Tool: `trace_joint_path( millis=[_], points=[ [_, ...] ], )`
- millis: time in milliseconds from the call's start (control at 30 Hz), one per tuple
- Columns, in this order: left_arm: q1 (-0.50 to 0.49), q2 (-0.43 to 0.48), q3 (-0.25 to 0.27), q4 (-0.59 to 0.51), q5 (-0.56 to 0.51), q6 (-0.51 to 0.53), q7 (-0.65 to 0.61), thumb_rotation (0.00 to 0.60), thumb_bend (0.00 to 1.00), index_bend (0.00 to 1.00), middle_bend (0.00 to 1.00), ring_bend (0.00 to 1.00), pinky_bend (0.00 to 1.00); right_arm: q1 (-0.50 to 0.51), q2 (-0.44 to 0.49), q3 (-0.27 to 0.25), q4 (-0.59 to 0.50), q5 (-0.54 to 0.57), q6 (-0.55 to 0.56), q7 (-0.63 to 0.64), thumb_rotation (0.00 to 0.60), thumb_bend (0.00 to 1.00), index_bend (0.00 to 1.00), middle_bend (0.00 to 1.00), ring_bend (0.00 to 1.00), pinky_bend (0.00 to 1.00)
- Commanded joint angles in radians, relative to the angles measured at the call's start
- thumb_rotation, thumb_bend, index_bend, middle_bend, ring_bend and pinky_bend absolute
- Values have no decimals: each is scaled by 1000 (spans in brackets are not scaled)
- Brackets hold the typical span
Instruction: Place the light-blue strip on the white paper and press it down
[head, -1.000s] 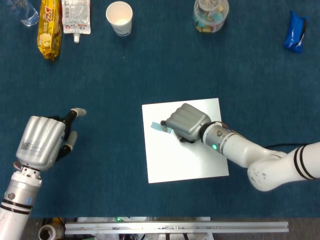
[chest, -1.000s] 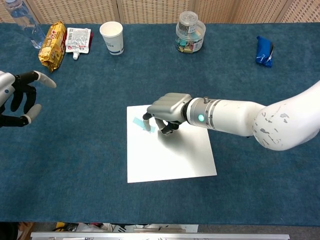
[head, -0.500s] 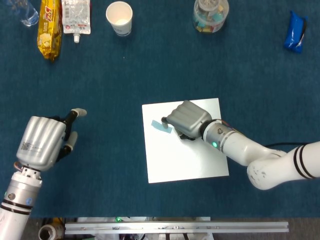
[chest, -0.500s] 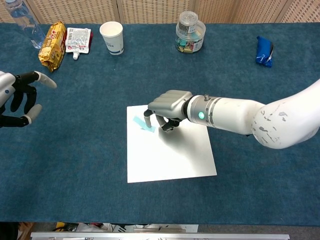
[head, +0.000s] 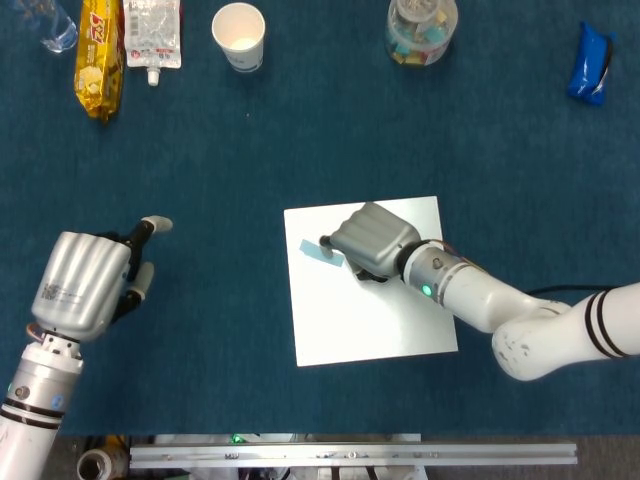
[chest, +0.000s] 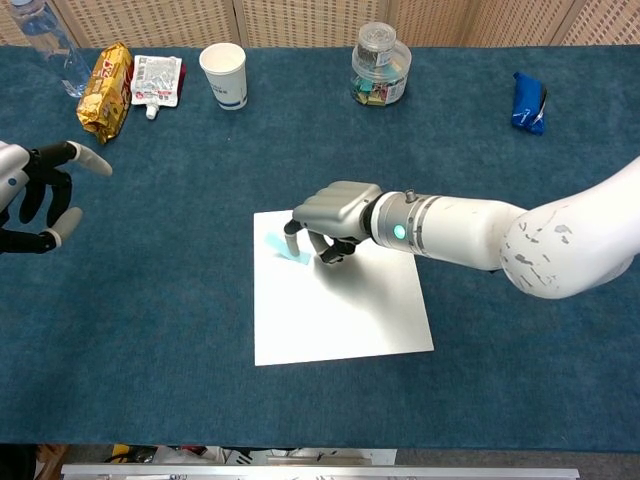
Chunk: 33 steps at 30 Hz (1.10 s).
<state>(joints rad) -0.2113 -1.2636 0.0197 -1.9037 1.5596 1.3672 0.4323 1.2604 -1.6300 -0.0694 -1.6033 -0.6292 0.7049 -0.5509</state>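
The white paper (head: 375, 320) (chest: 345, 315) lies flat on the blue cloth. The light-blue strip (head: 315, 251) (chest: 276, 245) lies flat near the paper's upper left corner. My right hand (head: 372, 240) (chest: 335, 212) hovers low over the paper with its fingers curled down. One fingertip (head: 325, 242) touches the strip's right end, and that end is partly hidden under it. My left hand (head: 85, 282) (chest: 40, 200) is off to the left above the cloth, fingers apart, holding nothing.
Along the far edge stand a paper cup (head: 239, 35), a yellow snack pack (head: 100, 55), a white pouch (head: 153, 35), a clear jar (head: 421, 30) and a blue packet (head: 591, 64). A bottle (chest: 45, 45) is at the far left corner.
My right hand has edged slightly left, keeping its fingertips on the strip's right end. The strip sits a touch further left. The left hand has not moved.
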Motion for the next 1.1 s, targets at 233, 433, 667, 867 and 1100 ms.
trace_joint_path(
  millis=[233,433,667,867,1100],
  points=[
    [2,2,-3,0,-5,1,-1,600,437,295,700,709,948,10,-17,0,18,17,-11,-6,526,1000,335,1000,1000,1000],
    [2,0,-3,2,-2,1,-3,600,438,295,701,709,948,0,10,-7,-16,-6,5,-3,525,1000,335,1000,1000,1000],
    [2,-4,0,2,4,0,2,600,438,295,700,709,948,-9,23,-31,-37,-2,17,-16,524,1000,335,1000,1000,1000],
    [3,-7,1,1,3,-2,7,600,438,295,701,709,948,-21,34,-33,-49,-15,24,-8,525,1000,335,1000,1000,1000],
    [2,-8,0,0,3,-4,10,600,438,295,701,709,948,-27,39,-30,-60,-31,21,-5,525,1000,335,1000,1000,1000]
  ],
)
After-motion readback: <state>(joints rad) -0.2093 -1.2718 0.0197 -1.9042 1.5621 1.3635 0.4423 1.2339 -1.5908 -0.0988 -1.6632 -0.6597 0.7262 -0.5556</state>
